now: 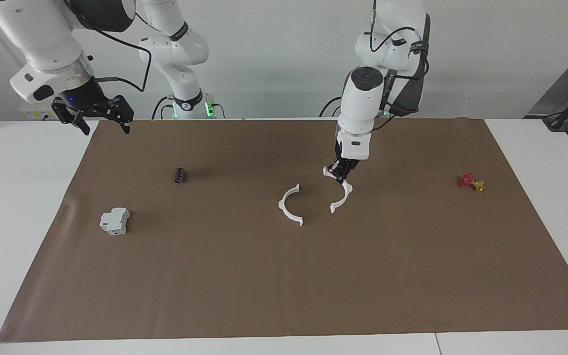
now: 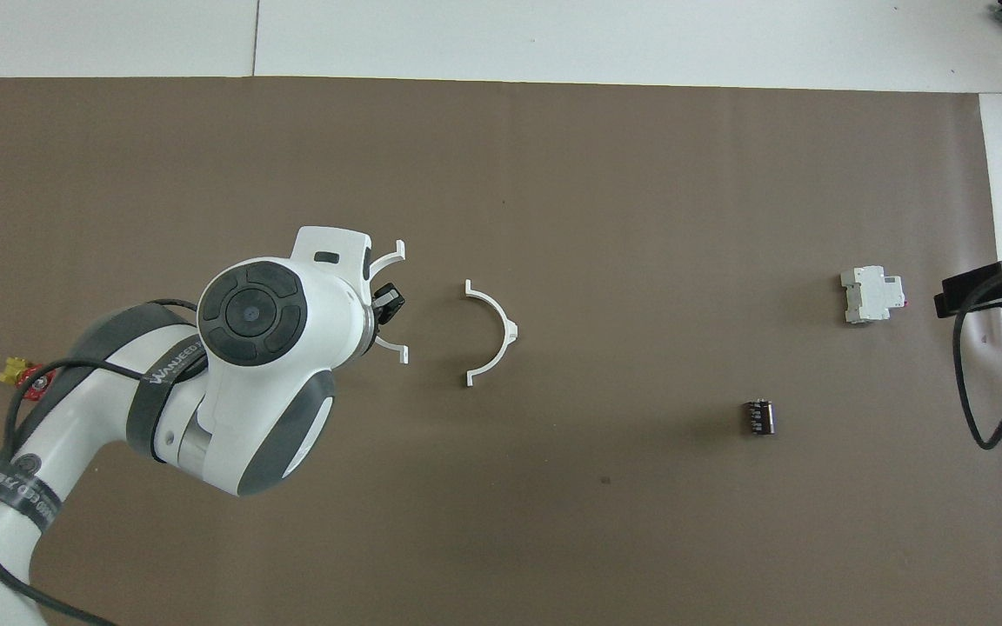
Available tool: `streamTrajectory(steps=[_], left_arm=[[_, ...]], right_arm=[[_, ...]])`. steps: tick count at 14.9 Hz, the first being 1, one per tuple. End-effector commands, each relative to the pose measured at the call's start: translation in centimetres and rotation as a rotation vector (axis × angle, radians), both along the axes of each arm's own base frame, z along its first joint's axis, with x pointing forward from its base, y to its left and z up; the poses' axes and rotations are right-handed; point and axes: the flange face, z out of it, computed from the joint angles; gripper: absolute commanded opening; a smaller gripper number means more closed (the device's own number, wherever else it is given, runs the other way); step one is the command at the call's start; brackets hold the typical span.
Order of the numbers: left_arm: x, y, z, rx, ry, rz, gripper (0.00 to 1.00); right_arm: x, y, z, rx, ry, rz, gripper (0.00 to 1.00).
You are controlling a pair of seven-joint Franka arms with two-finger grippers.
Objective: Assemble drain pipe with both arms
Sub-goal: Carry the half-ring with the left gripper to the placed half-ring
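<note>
Your left gripper is raised above the mat, jaws clamped on one white pipe arc, mid-table toward the left arm's end. The second arc lies flat on the mat just beside it, toward the right arm's end, not touching; the two open sides face each other with a gap between. Your right gripper waits raised over the table edge at the right arm's end, jaws wide apart, holding nothing. Grey-white block and small dark cylinder sit toward the right arm's end, cylinder nearer the robots. Red-and-yellow valve piece sits at the left arm's end, well apart.
</note>
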Motion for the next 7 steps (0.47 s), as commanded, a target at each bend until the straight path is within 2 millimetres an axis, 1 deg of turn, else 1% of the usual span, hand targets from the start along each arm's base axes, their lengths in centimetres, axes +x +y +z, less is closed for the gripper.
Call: streamTrajectory(steps=[1, 3, 4, 6, 7], left_arm=[[-1.6, 0.4, -2.8, 0.003, -0.013, 0.005, 0.0], [-1.7, 0.0, -3.7, 0.006, -0.005, 0.013, 0.0], [-1.4, -0.3, -4.3, -0.005, -0.019, 0.036, 0.0], [-1.5, -2.6, -7.3, -0.011, -0.022, 0.047, 0.0], [-1.2, -3.4, -8.3, -0.002, -0.013, 0.039, 0.0]], right_arm=[[-0.3, 0.0, 0.2, -0.006, 0.008, 0.011, 1.0], [-0.3, 0.0, 0.2, -0.006, 0.008, 0.011, 1.0], [-0.3, 0.0, 0.1, -0.006, 0.01, 0.011, 1.0], [-0.3, 0.0, 0.2, -0.007, 0.008, 0.011, 1.0], [-0.3, -0.1, 0.2, -0.007, 0.008, 0.009, 1.0]])
